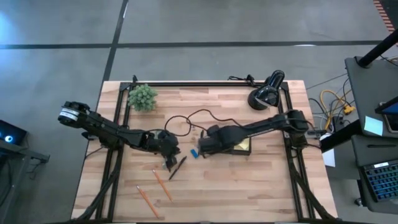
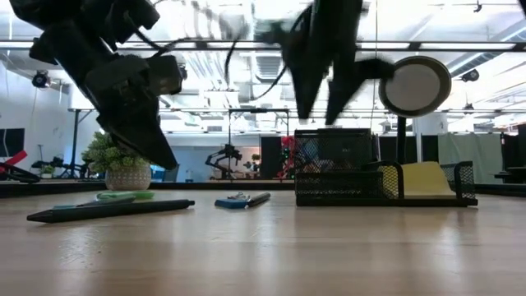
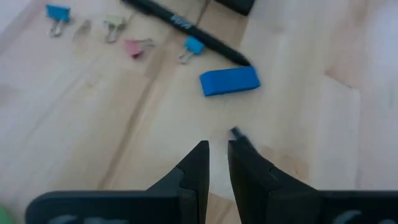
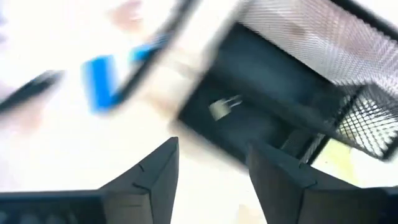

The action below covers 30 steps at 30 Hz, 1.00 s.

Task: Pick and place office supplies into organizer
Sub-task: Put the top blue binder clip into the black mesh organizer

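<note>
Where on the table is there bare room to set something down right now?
Free: the near right area, below the organizer, and the far middle strip between plant and lamp. Crowded: centre, around both grippers, and the orange pencils near left.

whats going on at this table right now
Two robot arms are sorting office supplies into a black mesh organizer. The right gripper hangs over the organizer's near end with its fingers apart and nothing between them; a small clip lies in the compartment below. The left gripper is low over the table, fingers nearly together, near a blue eraser and a black pen. Two orange pencils lie on the wood.
</note>
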Each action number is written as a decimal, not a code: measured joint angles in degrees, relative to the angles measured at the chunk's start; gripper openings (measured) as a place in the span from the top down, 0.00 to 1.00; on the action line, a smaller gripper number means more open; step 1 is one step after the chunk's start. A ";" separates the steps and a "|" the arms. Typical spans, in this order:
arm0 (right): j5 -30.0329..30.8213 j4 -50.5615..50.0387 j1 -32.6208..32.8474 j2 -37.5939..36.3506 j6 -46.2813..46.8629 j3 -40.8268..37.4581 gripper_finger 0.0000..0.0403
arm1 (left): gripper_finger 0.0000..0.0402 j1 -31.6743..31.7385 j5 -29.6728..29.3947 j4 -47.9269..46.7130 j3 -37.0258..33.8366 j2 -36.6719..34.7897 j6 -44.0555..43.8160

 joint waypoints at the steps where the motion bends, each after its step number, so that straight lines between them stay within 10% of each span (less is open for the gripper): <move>1: 0.18 -0.17 1.02 -1.41 -3.68 0.73 0.55 | 0.89 0.01 1.12 0.08 0.33 0.00 0.86; 7: -1.43 -9.38 2.97 -10.56 -3.32 1.62 0.57 | 0.89 5.93 15.05 -3.26 4.62 -0.76 7.42; 13: 12.14 -13.07 8.46 -18.74 1.15 1.38 0.57 | 0.87 14.09 9.67 -11.95 11.69 -0.90 38.93; 30: 16.12 -26.71 16.76 -23.41 19.07 -7.41 0.45 | 0.51 30.14 16.31 -12.68 21.77 14.56 36.10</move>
